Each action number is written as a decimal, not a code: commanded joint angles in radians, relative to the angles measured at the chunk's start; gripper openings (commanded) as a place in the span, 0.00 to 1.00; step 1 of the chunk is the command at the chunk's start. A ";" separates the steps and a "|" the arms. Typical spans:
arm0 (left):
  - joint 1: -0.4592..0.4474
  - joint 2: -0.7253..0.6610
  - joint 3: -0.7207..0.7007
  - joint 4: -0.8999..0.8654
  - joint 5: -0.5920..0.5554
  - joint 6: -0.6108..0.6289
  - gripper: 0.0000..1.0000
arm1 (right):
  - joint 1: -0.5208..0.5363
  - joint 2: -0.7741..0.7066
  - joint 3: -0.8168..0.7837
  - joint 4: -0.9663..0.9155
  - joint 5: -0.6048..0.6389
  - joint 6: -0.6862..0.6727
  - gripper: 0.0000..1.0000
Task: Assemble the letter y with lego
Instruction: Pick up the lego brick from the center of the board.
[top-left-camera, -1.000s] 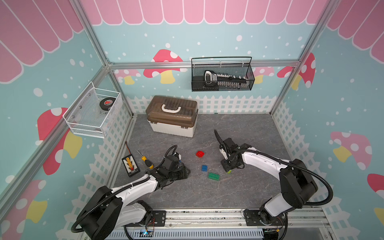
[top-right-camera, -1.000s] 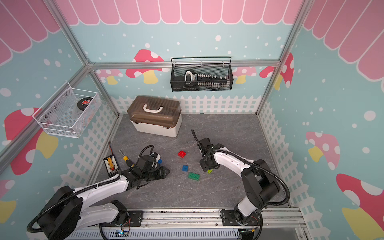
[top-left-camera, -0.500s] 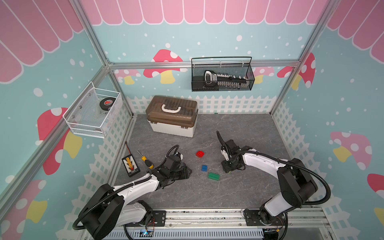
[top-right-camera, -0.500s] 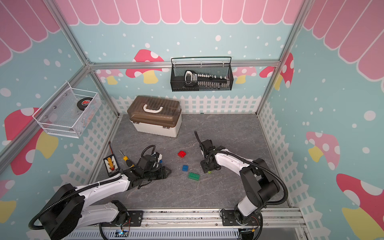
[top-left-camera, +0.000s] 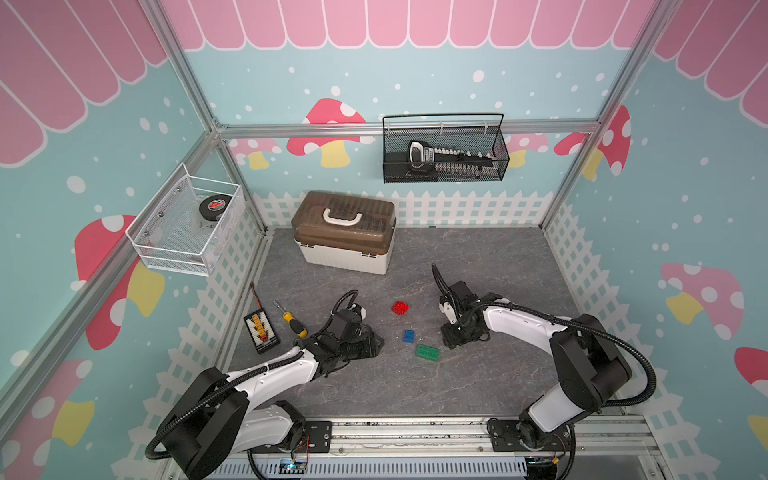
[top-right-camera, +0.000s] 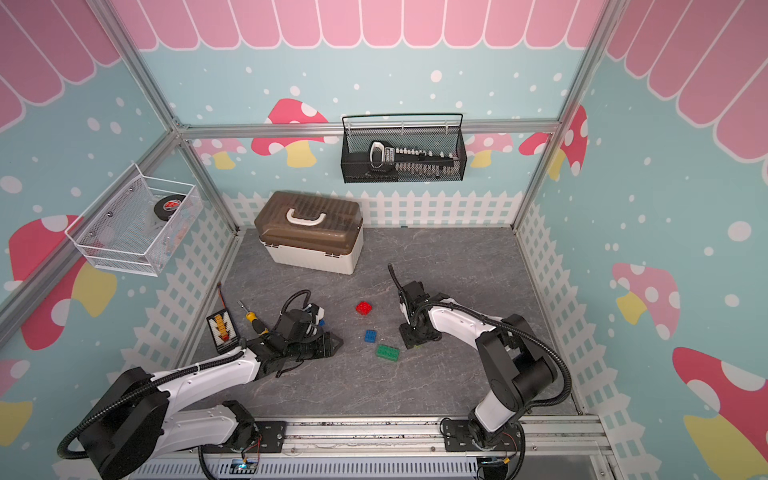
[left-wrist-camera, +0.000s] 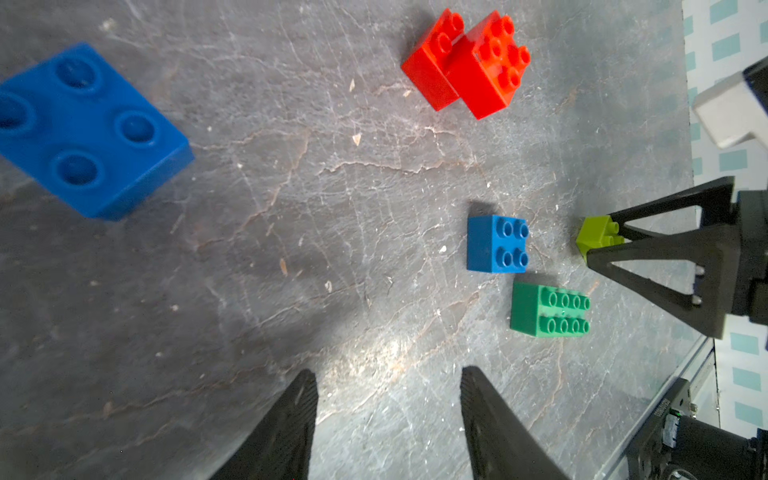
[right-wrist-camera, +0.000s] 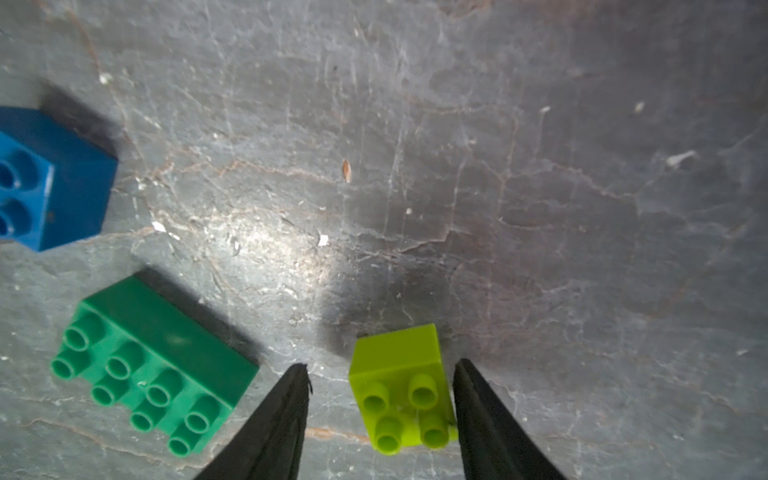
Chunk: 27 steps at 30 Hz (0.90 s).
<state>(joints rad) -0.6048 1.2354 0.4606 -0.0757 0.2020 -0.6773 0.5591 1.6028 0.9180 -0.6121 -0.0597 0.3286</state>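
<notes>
The right gripper (right-wrist-camera: 381, 363) stood low over the grey stone-patterned desk (top-left-camera: 478, 382). Its black fingers (right-wrist-camera: 282, 424) were released and straddled the small lime-green square brick (right-wrist-camera: 399, 374); one finger sat against the brick's side, and a gap showed at the other. The left gripper (left-wrist-camera: 388, 370) grasped nothing, its fingers spread over bare desk. Nearby lay the long dark green studded brick (top-left-camera: 428, 352), a blue square brick (top-left-camera: 409, 336) just beside it, and two red square bricks (left-wrist-camera: 465, 62) pressed together. A second blue square brick (left-wrist-camera: 83, 129) lay close to the left wrist. No Y-shape was joined yet.
</notes>
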 joint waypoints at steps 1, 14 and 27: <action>-0.004 0.009 -0.010 0.025 -0.014 -0.013 0.57 | 0.015 0.003 -0.011 -0.028 0.019 0.007 0.57; -0.004 0.007 -0.012 0.024 -0.020 -0.016 0.57 | 0.063 0.025 0.010 -0.059 0.060 -0.015 0.33; -0.004 0.013 -0.010 0.022 -0.021 -0.009 0.57 | 0.199 -0.001 0.030 -0.097 -0.047 -0.040 0.33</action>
<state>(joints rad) -0.6048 1.2411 0.4603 -0.0700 0.1947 -0.6773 0.7261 1.6218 0.9253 -0.6819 -0.0540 0.3058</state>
